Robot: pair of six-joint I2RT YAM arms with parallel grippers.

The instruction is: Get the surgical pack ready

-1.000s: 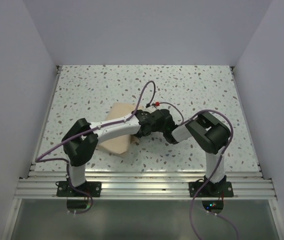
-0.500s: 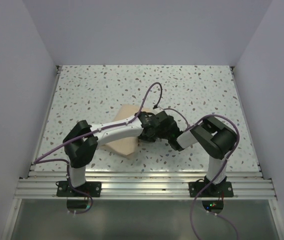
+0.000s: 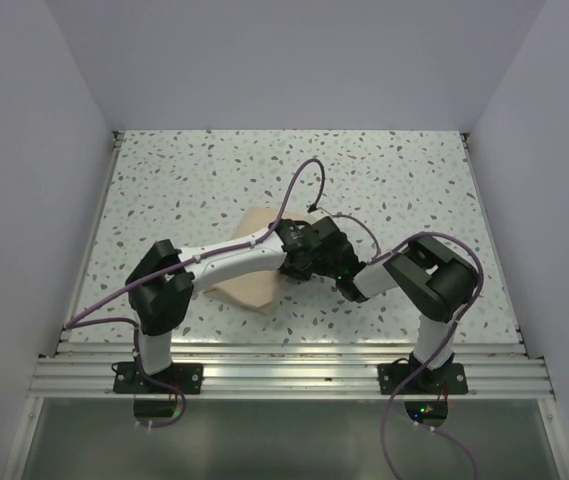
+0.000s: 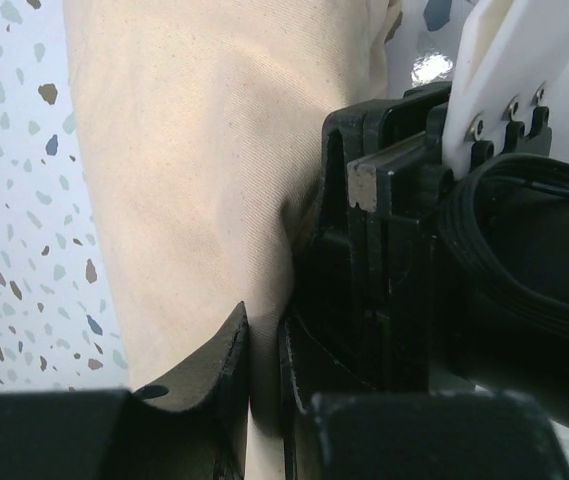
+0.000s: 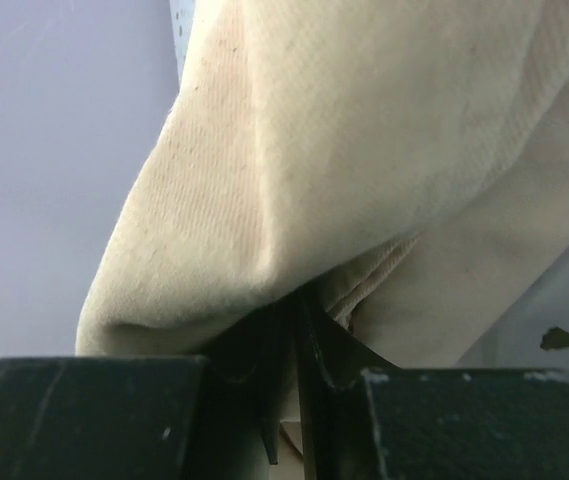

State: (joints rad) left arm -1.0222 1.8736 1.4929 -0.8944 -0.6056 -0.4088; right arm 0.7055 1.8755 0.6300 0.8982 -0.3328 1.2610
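Top external view puts the surgical pack, a compact tan bundle, on the speckled table left of centre, partly under the white forearm of the left arm. Just right of it, the left gripper and right gripper meet at the bundle's right edge in a black cluster where the jaws cannot be told apart.

Left wrist view settles its side. The left gripper has its jaws pressed onto a thin fold of the surgical pack. The black body of the right gripper sits against the cloth just to the right.

Right wrist view shows the right gripper nipping the underside of a bulging fold of the surgical pack, jaws nearly together. The wall shows at left.

Against a second ago, the bundle and both grippers have shifted slightly right and nearer. The elbow of the right arm has swung further right, and both pinches are unchanged.
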